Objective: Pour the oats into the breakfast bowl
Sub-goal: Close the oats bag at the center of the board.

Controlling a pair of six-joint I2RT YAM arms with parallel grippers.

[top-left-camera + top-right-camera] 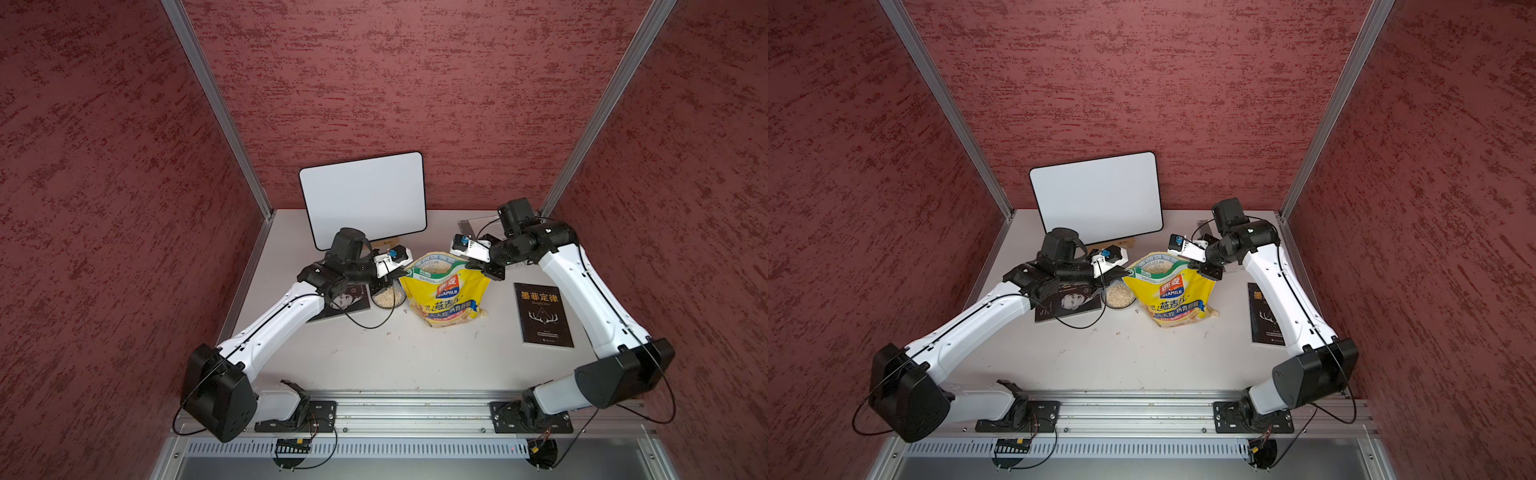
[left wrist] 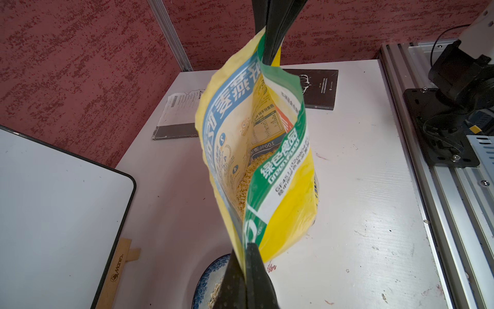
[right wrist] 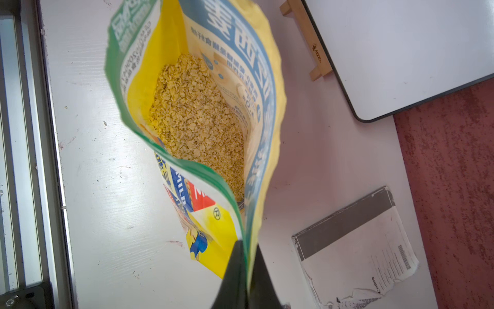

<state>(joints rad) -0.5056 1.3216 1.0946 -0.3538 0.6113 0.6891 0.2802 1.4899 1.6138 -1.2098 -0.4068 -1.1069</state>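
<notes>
Currently upright on the table [image 1: 415, 361]: yellow oat pouch [image 1: 446, 297], mouth open at the top, near table centre in both top views. Left gripper [image 2: 244, 270] clamped on the pouch's top edge at the pouch's 9 o'clock corner; fingers [image 2: 256, 267] pinched tight on the seam in the left wrist view. Right gripper [image 3: 247, 270] pinched shut on the opposite top corner, pouch's 3 o'clock side; seam pressed between both fingers in the right wrist view. Pouch mouth spread between the two grips, not tipped.

Oats [image 3: 197, 123] heaped in the bottom of the pouch, pale flakes, well below the green top band. More flakes already in the bowl [image 1: 388, 297], white with blue pattern, just beside the pouch at its 9 o'clock, under the left gripper. Bowl rim partly hidden by the left fingers in the left wrist view [image 2: 211, 273]; touching the pouch or not, cannot tell.

Around it:
- white board [image 1: 363, 199] leaning on the back wall at 12 o'clock from the bowl, on a wooden stand [image 2: 120, 264]
- dark book with a face on the cover [image 1: 1067, 305] at the bowl's 9 o'clock, partly under the left arm
- black book with orange-gold title lettering [image 1: 542, 313] flat at the pouch's 3 o'clock, apart from it
- torn grey-and-white booklet [image 3: 355, 248] at the table's back right corner, near 1 o'clock from the pouch
- a few stray flakes on the table [image 1: 478, 322] near the pouch base
</notes>
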